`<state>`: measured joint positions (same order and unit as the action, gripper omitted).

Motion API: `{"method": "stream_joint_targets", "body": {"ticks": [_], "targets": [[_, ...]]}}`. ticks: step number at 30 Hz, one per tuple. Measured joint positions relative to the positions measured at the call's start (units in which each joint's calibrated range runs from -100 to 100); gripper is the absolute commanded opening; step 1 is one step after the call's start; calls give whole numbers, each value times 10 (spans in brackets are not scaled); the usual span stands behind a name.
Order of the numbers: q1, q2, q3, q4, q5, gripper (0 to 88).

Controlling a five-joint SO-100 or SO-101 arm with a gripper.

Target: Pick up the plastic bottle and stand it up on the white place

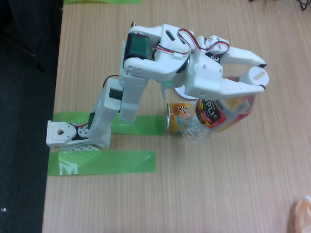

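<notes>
In the fixed view, the plastic bottle (pixel 221 112) was a clear, long bottle with a white screw cap at the right of centre and a red, black and yellow label; its clear base pointed toward the lower middle of the frame, so it hung tilted. The claw (pixel 263 75) was closed around the bottle's neck near the cap, one finger above it and one below. Just left of the bottle's lower part lay the orange-and-blue can (pixel 177 116) on the worktop (pixel 204 194). A sliver of the white place (pixel 178 93) showed beneath the arm, just above the can. Green tape strips (pixel 104 162) marked the worktop near the arm's base.
</notes>
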<state>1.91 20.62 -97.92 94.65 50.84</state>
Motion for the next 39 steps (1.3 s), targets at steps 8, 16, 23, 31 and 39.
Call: {"method": "stream_joint_targets", "body": {"ticks": [8, 16, 23, 31, 39], "targets": [[2, 4, 14, 11, 0, 115], [2, 31, 106, 11, 0, 115], [2, 31, 251, 11, 0, 115], [2, 32, 365, 7, 0, 116], [2, 32, 380, -145, 0, 116]]}}
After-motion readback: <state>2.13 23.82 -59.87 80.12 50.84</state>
